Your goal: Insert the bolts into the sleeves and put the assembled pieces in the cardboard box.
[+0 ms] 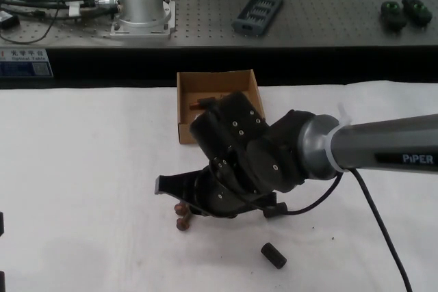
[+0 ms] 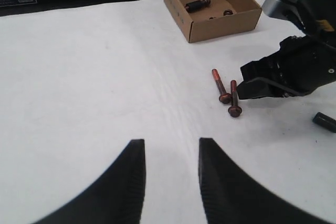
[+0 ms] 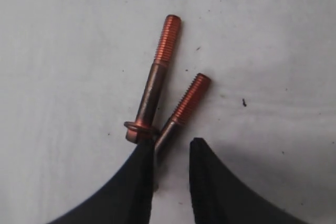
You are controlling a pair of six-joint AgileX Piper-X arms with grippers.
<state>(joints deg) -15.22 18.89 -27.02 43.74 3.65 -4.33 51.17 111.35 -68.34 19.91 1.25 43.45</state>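
Right wrist view: right tool [image 3: 173, 142], fingers apart, straddles one copper-coloured threaded bolt [image 3: 189, 95], likely for pickup; other copper-coloured bolt [image 3: 157, 72] touches alongside.

Two bolts [image 2: 220, 83] [image 2: 233, 98], two sleeves [image 2: 324, 121] (one box [image 2: 223, 27])

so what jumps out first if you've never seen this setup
The open right gripper sits low over two copper-coloured bolts lying side by side on the white cloth. Behind them stands the open cardboard box with pieces already inside, and two black sleeves lie on the cloth.
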